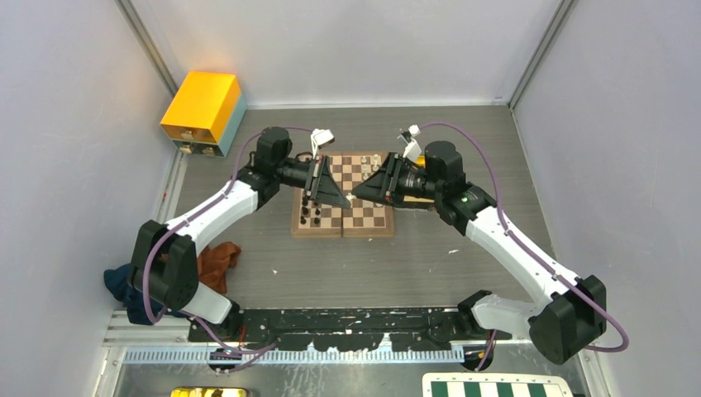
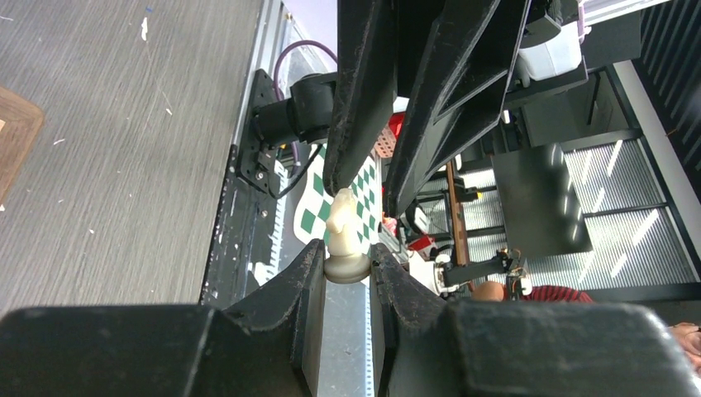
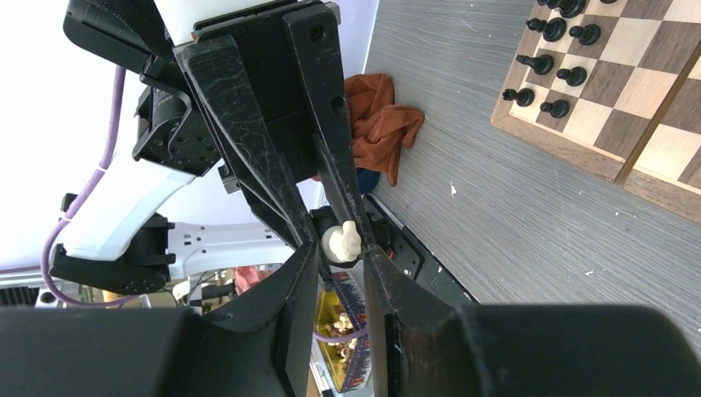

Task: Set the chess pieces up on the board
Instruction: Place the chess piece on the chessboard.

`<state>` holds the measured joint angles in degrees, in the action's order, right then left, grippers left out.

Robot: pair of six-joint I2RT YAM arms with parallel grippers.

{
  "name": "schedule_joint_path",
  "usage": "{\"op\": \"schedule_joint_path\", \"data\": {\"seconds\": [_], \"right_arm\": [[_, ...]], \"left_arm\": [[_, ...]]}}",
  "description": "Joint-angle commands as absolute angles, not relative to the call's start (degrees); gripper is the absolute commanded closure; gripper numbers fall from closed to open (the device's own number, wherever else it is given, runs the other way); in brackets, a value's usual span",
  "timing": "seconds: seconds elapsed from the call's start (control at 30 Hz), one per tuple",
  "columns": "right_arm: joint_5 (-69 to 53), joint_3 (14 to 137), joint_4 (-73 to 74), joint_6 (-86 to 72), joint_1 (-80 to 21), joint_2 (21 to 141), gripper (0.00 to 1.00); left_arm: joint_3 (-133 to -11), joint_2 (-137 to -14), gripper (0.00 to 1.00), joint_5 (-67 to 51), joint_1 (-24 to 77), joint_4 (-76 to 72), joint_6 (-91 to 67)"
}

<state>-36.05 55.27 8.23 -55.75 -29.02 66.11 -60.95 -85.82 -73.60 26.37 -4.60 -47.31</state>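
- The small cream-white knight (image 2: 345,240) hung in the air over the middle of the square brown wooden chessboard (image 1: 343,232), touching no square.
- The left gripper (image 2: 347,256) pinched its round base, jaws narrow.
- The right gripper (image 3: 339,252) faced it from 3 o'clock, jaws partly apart around the knight's head, not clamped.
- Tiny black pieces (image 1: 310,213) stood along the board's 9 o'clock edge.
- A crumpled orange cloth (image 1: 219,258) lay on the grey table (image 1: 430,265) at 8 o'clock, and a yellow box (image 1: 202,106) sat at 10 o'clock.
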Motion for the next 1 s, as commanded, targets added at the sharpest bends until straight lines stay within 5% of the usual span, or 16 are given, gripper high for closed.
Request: {"op": "schedule_joint_path", "data": {"seconds": [0.0, 0.2, 0.77, 0.97], "right_arm": [[-37.78, 55.16, 4.65, -56.35, -28.89, 66.46, 0.68], [-38.37, 55.01, 3.33, -57.04, -28.91, 67.51, 0.68], [-39.9, 55.11, 1.93, -57.88, -28.91, 69.25, 0.98], [-39.76, 55.11, 2.69, -57.38, -28.91, 68.83, 0.99]], "left_arm": [[-62.73, -85.75, 1.0, -75.99, 26.54, -8.85, -48.94], [-62.6, -86.11, 1.0, -76.29, 26.63, -10.11, -49.8], [-61.59, -86.69, 1.0, -76.19, 26.74, -11.84, -50.71], [-60.87, -86.64, 0.77, -74.13, 26.72, -11.8, -50.93]]}}
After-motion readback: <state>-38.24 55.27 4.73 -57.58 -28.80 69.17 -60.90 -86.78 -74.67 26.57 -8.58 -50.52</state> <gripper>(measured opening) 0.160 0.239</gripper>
